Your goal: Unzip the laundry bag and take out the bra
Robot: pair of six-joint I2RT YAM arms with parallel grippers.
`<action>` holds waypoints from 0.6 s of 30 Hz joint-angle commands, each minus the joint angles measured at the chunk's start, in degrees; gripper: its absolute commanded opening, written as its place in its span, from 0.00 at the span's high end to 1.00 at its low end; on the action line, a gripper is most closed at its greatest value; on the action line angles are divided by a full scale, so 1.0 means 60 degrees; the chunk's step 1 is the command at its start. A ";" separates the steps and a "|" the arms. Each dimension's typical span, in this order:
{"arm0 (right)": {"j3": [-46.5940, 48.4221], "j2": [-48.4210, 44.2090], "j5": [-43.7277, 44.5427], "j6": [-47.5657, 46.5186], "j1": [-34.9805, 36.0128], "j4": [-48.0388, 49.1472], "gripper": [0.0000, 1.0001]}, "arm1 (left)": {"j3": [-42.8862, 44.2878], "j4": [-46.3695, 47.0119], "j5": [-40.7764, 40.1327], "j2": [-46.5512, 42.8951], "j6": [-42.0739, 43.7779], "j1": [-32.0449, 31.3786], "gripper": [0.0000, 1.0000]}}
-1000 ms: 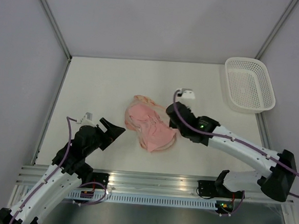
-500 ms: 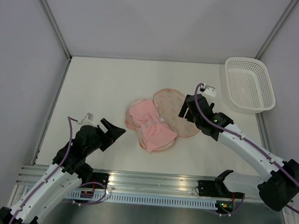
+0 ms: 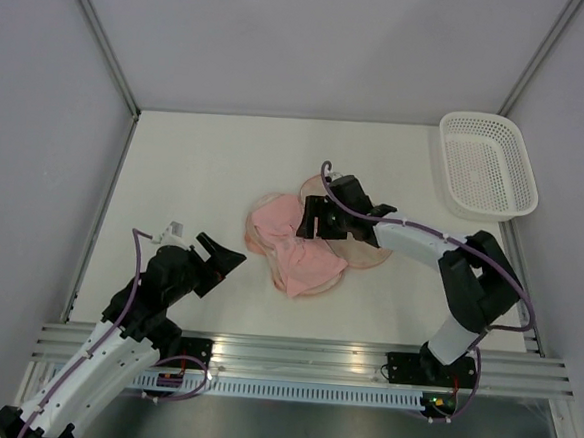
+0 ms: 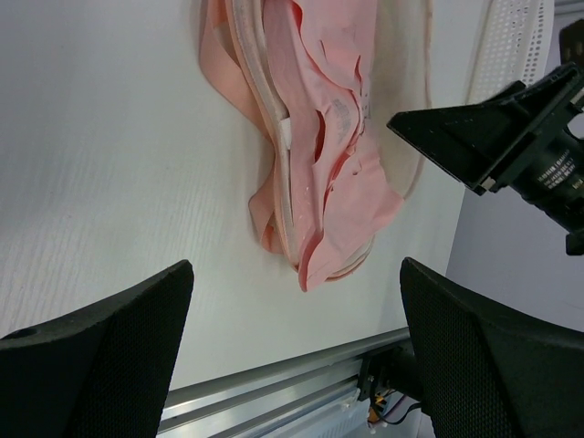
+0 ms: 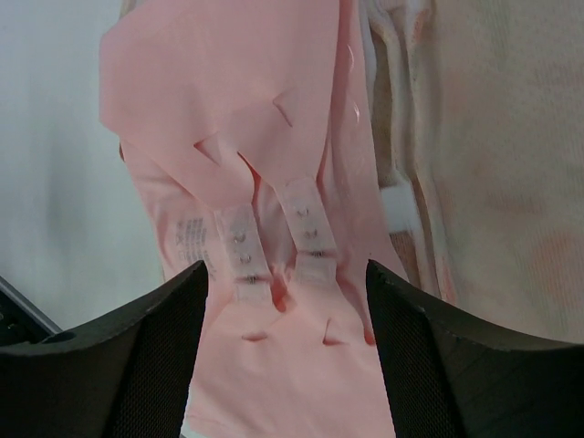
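Top external view puts your right end effector [image 3: 317, 219] directly over the middle of the unzipped laundry bag [image 3: 368, 252], which lies on the counter [image 3: 196, 162]. The bag's cream patterned flap is folded out flat beyond that end effector, on the side away from your left arm. The bra [image 3: 299, 255] lies spread out, pale pink, on the bag's other half. It sits below the right end effector and reaches from there toward your left one.

On the right wrist camera the fingers [image 5: 119, 365] stand wide apart with nothing held between them. The bra's two hook-and-eye tabs sit right in the gap, and the flap's cream fabric is just off to one side. You cannot tell from these views whether the fingertips touch the fabric.

Your left end effector [image 3: 225, 251] is also spread open and holds nothing. It hangs beside the bag, near its closer lobe but apart from it. Its wrist camera shows the stacked pink and white edges of bag and bra straight ahead. A white lattice basket [image 3: 481, 172] sits well away from both end effectors, in the far corner on the right arm's side.
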 commanded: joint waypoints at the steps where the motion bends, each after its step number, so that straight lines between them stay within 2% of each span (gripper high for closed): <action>1: 0.0982 0.0825 -0.1424 -0.0574 -0.0174 0.1008 0.25 | 0.0178 -0.0077 0.0099 -0.0162 0.0072 0.0001 0.04; 9: 0.1584 0.2395 -0.2086 -0.1087 -0.0306 0.1008 0.27 | 0.0120 -0.0135 0.0070 -0.0192 0.0101 0.0001 0.04; 15: 0.1233 0.2572 -0.2524 -0.1263 -0.0306 0.1301 0.28 | 0.0075 -0.0135 0.0084 -0.0192 0.0115 0.0001 0.04; 17: 0.1116 0.2587 -0.2802 -0.1307 -0.0306 0.1374 0.32 | 0.0075 -0.0135 0.0099 -0.0192 0.0101 0.0001 0.04; 18: 0.1072 0.2543 -0.3268 -0.1307 -0.0306 0.1432 0.45 | 0.0061 -0.0136 0.0099 -0.0192 0.0101 0.0001 0.04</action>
